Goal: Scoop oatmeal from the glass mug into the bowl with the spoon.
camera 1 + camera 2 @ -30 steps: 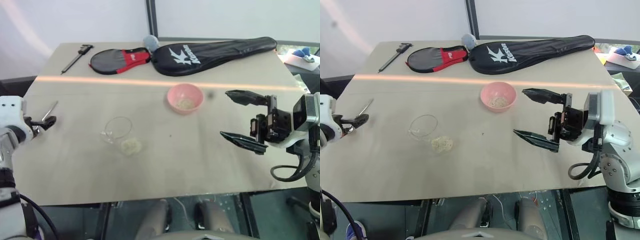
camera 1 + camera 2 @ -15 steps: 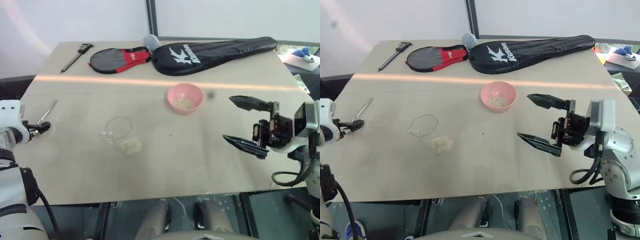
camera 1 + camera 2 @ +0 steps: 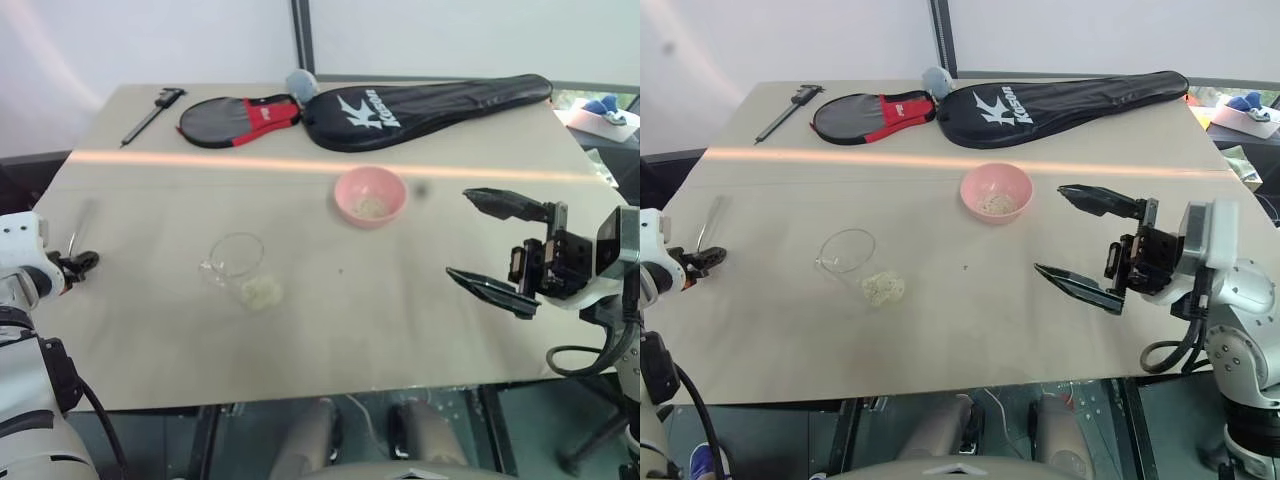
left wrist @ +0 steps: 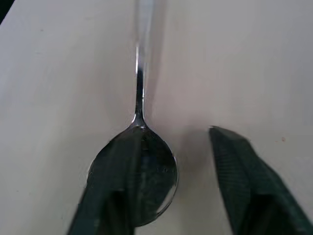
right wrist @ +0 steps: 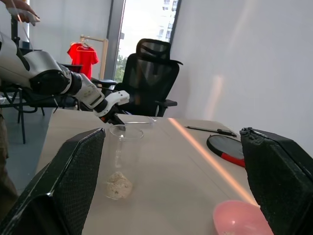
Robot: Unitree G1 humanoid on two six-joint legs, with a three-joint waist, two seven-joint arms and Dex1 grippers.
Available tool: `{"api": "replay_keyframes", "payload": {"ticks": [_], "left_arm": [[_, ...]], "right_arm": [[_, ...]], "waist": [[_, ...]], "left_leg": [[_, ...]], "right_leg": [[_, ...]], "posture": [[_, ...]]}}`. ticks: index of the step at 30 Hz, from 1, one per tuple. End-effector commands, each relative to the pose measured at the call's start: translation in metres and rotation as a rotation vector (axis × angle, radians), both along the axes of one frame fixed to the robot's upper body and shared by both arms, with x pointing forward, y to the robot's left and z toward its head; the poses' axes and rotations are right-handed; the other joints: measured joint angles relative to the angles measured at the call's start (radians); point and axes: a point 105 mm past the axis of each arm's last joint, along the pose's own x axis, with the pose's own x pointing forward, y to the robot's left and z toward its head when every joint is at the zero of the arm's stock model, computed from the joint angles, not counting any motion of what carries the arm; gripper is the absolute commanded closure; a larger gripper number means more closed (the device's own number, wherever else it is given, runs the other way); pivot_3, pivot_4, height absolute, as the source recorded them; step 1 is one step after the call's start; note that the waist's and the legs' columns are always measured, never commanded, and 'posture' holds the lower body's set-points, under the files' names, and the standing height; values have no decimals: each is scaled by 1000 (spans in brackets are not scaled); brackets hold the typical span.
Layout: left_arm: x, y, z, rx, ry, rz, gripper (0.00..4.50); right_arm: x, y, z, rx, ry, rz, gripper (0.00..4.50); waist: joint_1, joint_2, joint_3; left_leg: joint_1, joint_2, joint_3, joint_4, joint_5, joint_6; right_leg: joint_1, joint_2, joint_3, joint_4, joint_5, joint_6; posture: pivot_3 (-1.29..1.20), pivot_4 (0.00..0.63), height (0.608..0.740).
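At the left edge of the frame our left gripper point(image 4: 166, 196) is sitting low on the table point(image 3: 400, 320), fingers part-open around the spoon point(image 4: 139, 147) bowl (a firm hold we cannot tell). At lower right our right gripper point(image 3: 495, 245) is hovering wide open, empty. Mid-frame, oatmeal point(image 3: 262, 292) is lying inside the glass mug point(image 3: 235, 258); farther up, the pink bowl point(image 3: 370, 196) is sitting.

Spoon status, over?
Left end effector open beside slim silver metal spoon, flat on beige table. Right end effector open, aloft. Pale oatmeal clump lies inside clear glass mug.
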Motion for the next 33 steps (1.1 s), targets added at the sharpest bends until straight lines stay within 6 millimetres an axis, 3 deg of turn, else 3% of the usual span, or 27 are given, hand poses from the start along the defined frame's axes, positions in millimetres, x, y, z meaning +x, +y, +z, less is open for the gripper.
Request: {"api": "replay_keyframes", "payload": {"ticks": [1, 12, 17, 22, 26, 33], "left_arm": [[-3, 5, 9, 46, -11, -10, 2128], [-6, 5, 19, 9, -66, -60, 2128], [-19, 29, 29, 81, -126, 97, 2128], [-15, 31, 37, 119, -162, 135, 2128], [-9, 26, 34, 107, -141, 119, 2128], [-9, 14, 11, 21, -39, 69, 2128]], "right_arm": [[-4, 3, 6, -11, -36, 2, 0], [3, 5, 8, -24, -37, 14, 0], [4, 6, 7, -28, -34, 17, 0], [5, 8, 6, -31, -34, 21, 0], [6, 8, 6, -34, -37, 19, 0], [4, 7, 6, -41, -39, 2, 0]], "waist": [[0, 0, 0], [0, 0, 0], [-3, 0, 0], [4, -1, 0], [3, -2, -1], [0, -2, -1]], "left_leg": [[0, 0, 0, 0, 0, 0], [0, 0, 0, 1, 0, 0], [0, 0, 0, 1, 0, 0], [0, 0, 0, 1, 0, 0], [0, 0, 0, 2, 0, 0], [0, 0, 0, 3, 0, 0]], "right_leg": [[0, 0, 0, 0, 0, 0], [0, 0, 0, 0, 0, 0], [0, 0, 0, 0, 0, 0], [0, 0, 0, 0, 0, 0], [0, 0, -1, 0, 0, 0], [0, 0, -1, 1, 0, 0]], "posture": [[0, 150, 740], [0, 150, 740], [0, 150, 740], [0, 150, 740], [0, 150, 740], [0, 150, 740]]}}
